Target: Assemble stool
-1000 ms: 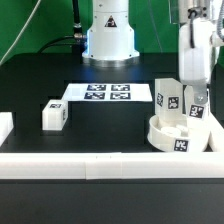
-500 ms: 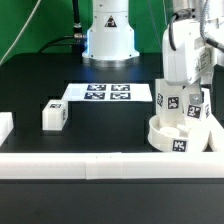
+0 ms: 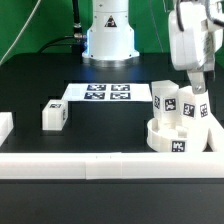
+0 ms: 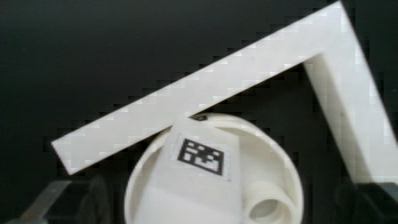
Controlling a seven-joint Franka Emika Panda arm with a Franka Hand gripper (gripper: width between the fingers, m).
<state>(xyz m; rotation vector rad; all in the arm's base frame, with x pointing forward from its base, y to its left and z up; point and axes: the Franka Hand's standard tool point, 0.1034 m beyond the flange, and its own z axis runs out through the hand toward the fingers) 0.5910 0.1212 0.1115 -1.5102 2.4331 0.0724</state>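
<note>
The round white seat lies at the exterior view's right, next to the front rail. Two tagged white legs stand upright on it, one at the left and one at the right. A third leg lies alone on the black table at the left. My gripper hangs open and empty just above the right leg, apart from it. In the wrist view the seat with its tag and a hole lies below the gripper. The dark fingers stand wide apart at the picture's edges.
The marker board lies flat at mid table before the robot base. A long white rail runs along the front edge. In the wrist view two rails meet in a corner. A white block end shows at the far left.
The gripper was low at the right leg on the seat. It has let go and risen, and that leg now stands free and upright.
</note>
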